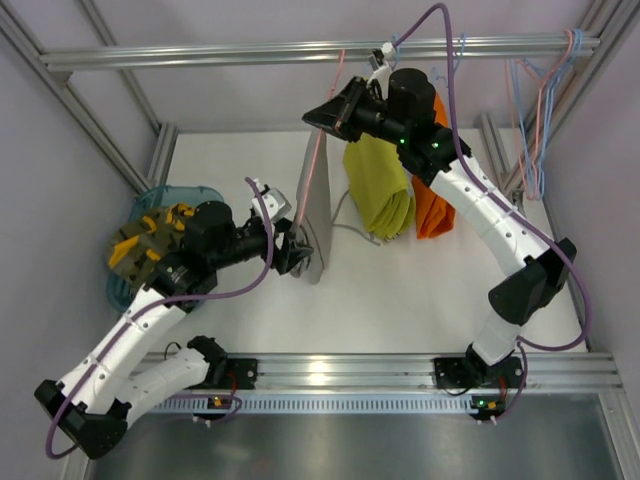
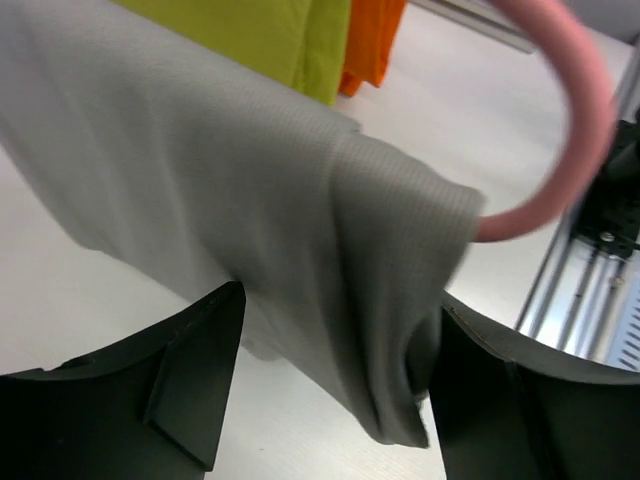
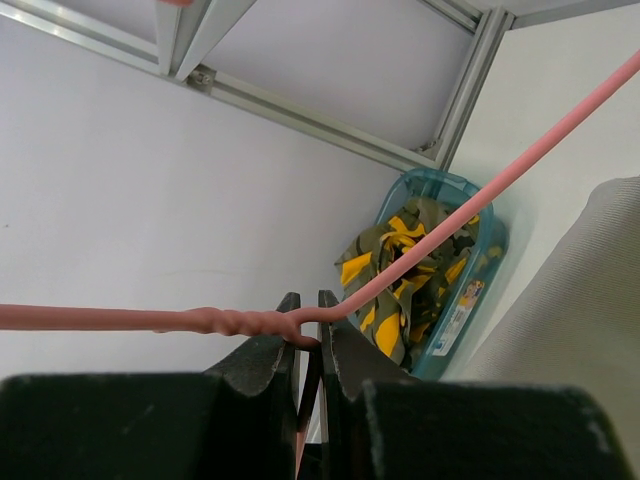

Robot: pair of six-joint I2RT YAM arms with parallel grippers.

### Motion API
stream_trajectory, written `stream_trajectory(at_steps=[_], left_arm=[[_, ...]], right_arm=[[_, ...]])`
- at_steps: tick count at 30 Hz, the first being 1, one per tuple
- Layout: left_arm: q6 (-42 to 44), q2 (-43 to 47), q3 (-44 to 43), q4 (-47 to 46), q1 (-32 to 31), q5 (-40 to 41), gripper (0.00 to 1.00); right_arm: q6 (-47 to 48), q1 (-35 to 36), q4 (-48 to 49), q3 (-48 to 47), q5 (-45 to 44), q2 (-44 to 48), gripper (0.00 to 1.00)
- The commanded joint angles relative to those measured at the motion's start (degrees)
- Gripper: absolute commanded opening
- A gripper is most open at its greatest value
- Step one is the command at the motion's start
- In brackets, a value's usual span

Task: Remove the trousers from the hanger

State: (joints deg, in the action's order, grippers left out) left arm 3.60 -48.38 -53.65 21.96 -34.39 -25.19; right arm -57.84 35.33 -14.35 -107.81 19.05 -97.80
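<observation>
The pale grey trousers hang folded over a pink wire hanger; a thin drawstring dangles to their right. My left gripper is open around their lower end. In the left wrist view the grey cloth lies between the spread fingers, against the right one, and the hanger's curve shows beyond. My right gripper is shut on the hanger's twisted neck, high up. The camouflage trousers lie in a basket, also in the right wrist view.
The blue basket stands at the left wall. A yellow-green cloth and an orange cloth hang from the top rail. Several empty wire hangers hang at the far right.
</observation>
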Motion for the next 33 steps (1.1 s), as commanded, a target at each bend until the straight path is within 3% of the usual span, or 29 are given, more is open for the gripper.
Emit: stream_trajectory(at_steps=[1, 5, 8, 9, 10, 13, 15, 21, 28, 33], left_arm=[[1.41, -0.05, -0.05, -4.55, -0.32, 6.9, 0.73], [2.29, 1.0, 0.56, -4.55, -0.32, 5.77, 0.57], [2.64, 1.27, 1.26, -4.38, -0.24, 6.73, 0.38], [2.64, 1.44, 1.35, -4.38, -0.24, 7.08, 0.24], [2.47, 1.36, 1.35, -4.38, -0.24, 7.61, 0.16], [2.47, 1.45, 1.27, -4.38, -0.32, 9.19, 0.03], [2.91, 2.06, 1.09, -4.12, -0.32, 9.11, 0.04], [2.38, 2.76, 1.35, -2.18, -0.24, 6.38, 0.21], [2.29, 1.37, 1.27, -2.27, -0.24, 6.47, 0.12], [2.56, 1.27, 1.44, -2.18, -0.24, 3.75, 0.3]], right_arm=[[0.01, -0.35, 3.8, -3.72, -0.33, 1.29, 0.0], [0.1, -0.61, 3.89, -2.94, -0.06, 1.56, 0.0], [-0.43, -0.79, 4.42, -2.06, 0.55, 1.82, 0.0], [-0.43, -0.79, 4.5, -1.97, 0.64, 1.82, 0.0], [-0.43, -0.88, 4.51, -1.88, 0.73, 1.91, 0.0], [-0.08, -1.14, 4.51, -1.62, 0.9, 2.17, 0.0], [0.1, -1.49, 4.51, -1.18, 1.08, 2.35, 0.0], [-0.16, -2.99, 4.77, -0.21, 1.78, 2.79, 0.0], [-1.04, -2.99, 5.91, 1.29, 3.36, 3.32, 0.0], [-1.22, -2.99, 6.88, 1.9, 4.5, 3.58, 0.0]])
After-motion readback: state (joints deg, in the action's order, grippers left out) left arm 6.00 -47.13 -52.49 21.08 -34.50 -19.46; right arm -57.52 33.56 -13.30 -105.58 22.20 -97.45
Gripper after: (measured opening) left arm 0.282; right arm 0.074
